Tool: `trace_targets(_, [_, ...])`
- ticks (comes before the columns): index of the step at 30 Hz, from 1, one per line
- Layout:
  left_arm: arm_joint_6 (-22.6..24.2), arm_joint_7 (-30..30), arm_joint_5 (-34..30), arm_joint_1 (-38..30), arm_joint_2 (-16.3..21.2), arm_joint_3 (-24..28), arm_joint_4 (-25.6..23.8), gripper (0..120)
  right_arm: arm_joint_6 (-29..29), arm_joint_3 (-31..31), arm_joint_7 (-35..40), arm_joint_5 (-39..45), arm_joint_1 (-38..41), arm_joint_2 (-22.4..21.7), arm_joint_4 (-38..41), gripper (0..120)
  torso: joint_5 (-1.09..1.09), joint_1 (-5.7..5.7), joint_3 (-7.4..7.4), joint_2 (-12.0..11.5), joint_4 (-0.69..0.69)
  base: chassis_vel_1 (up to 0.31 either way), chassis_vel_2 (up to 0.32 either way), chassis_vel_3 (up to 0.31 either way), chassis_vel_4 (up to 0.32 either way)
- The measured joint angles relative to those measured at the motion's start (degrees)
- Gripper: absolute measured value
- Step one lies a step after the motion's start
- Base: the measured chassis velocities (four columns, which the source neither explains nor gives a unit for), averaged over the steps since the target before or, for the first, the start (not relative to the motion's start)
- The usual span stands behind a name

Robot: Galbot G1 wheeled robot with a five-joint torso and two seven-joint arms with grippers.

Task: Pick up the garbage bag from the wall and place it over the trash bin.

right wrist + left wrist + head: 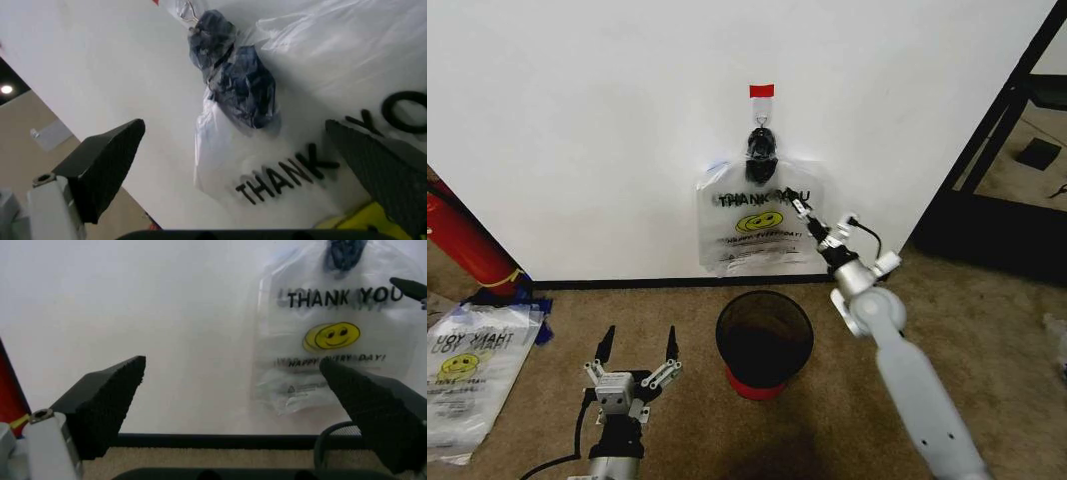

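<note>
My left gripper (637, 350) waits high above the carpet, jaws spread, well left of the trash bin (764, 340). The garbage bag (762, 225) hangs lengthwise from the wall (577, 130); my right gripper (812, 222), jaws apart, is nearest, just right of its tied neck.

The garbage bag (757, 228) hangs on the wall (577, 130), directly behind the trash bin (764, 342) on the floor
</note>
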Motion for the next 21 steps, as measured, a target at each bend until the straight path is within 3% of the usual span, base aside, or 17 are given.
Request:
trace_targets(7, [-0.06, 0.14, 0.67, 1.18, -1.52, -0.41, -0.76, 100, 0.37, -1.77, -1.16, -0.44, 4.29, 0.76, -5.19, 100, 0.00, -0.01, 0.00, 0.00, -0.01, 0.000, 0.000, 0.000, 0.000])
trace_targets(21, [-0.21, -0.03, 1.24, 1.93, -2.88, -0.68, -1.60, 100, 0.46, -3.25, -1.59, -1.17, 8.01, 2.18, -7.72, 100, 0.00, -0.01, -0.01, 0.00, 0.01, 0.000, 0.000, 0.000, 0.000])
